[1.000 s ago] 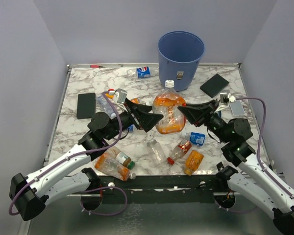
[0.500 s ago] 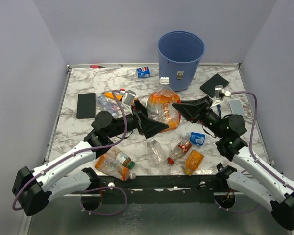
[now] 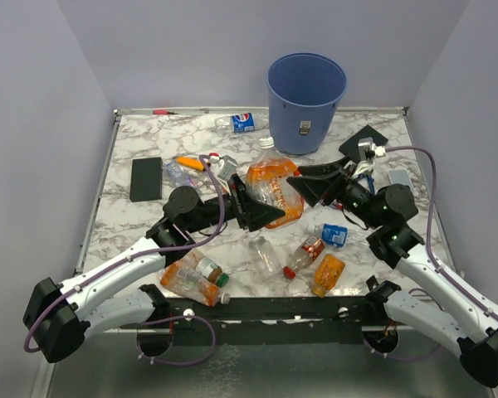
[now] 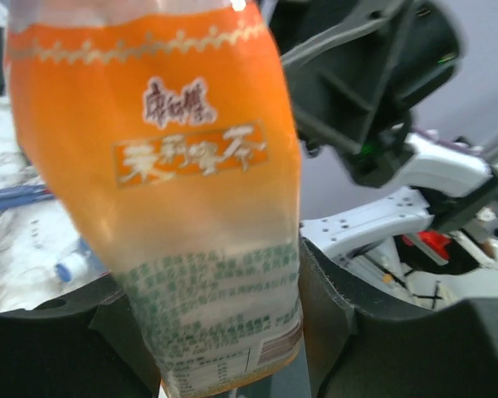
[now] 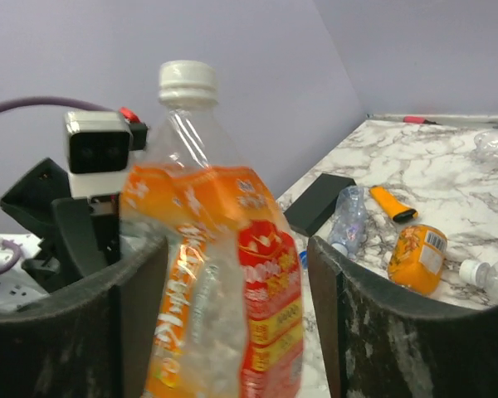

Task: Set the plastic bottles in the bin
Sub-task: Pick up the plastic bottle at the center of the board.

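A large clear plastic bottle with an orange label and white cap is held upright above mid-table between both grippers. My left gripper is shut on its lower body; in the left wrist view the bottle fills the space between the two pads of the gripper. My right gripper is open around the same bottle, and the right wrist view shows a gap between the gripper's right finger and the label. The blue bin stands at the back, past the bottle.
Several small bottles lie near the front: orange ones, a clear one, a red-labelled one and a blue-labelled one. Another bottle lies left of the bin. Black slabs sit on either side.
The left gripper came in and closed on the large bottle. The right gripper, shut on it before, has opened. The bottle shifted slightly left.
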You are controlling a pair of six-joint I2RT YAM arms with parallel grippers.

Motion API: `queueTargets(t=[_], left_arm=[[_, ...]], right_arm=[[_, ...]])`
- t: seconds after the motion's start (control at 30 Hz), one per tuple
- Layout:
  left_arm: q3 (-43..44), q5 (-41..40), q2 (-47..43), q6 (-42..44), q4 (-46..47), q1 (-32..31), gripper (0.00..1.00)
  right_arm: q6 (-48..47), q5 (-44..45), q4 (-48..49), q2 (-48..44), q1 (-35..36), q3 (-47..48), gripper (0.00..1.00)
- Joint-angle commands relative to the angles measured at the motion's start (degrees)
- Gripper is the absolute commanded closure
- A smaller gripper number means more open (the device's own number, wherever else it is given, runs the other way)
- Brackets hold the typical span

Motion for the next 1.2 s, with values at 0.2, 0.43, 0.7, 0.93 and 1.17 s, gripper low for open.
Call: queueTargets(t=[0.2, 0.43, 0.7, 0.93, 1.17], left_arm=[[6.0, -22.0, -4.5, 22.8, -22.7, 0.0, 0.83], [4.9, -29.0, -6.7, 37.1, -24.0, 0.0, 0.86], [-5.1, -26.2, -10.8, 45.1, -14.3, -0.1, 0.9], [-8.2, -25.5, -10.2, 43.0, -12.0, -0.1, 0.92], [-9.6, -25.6, -10.7, 42.2, -10.6, -0.1, 0.93]], right_arm=[[-8.5, 4.1, -24.5, 0.7, 0.3, 15.7, 0.12], [-12.6, 2.4, -35.2, 3.1, 0.3, 25.7, 0.12], [-15.7, 1.6, -45.8, 11.2, 0.3, 39.3, 0.15], [-14.3, -0.8, -45.4, 19.6, 1.7, 45.2, 0.18], [-15.5, 8.3, -49.6, 29.3, 10.0, 52.4, 0.15]])
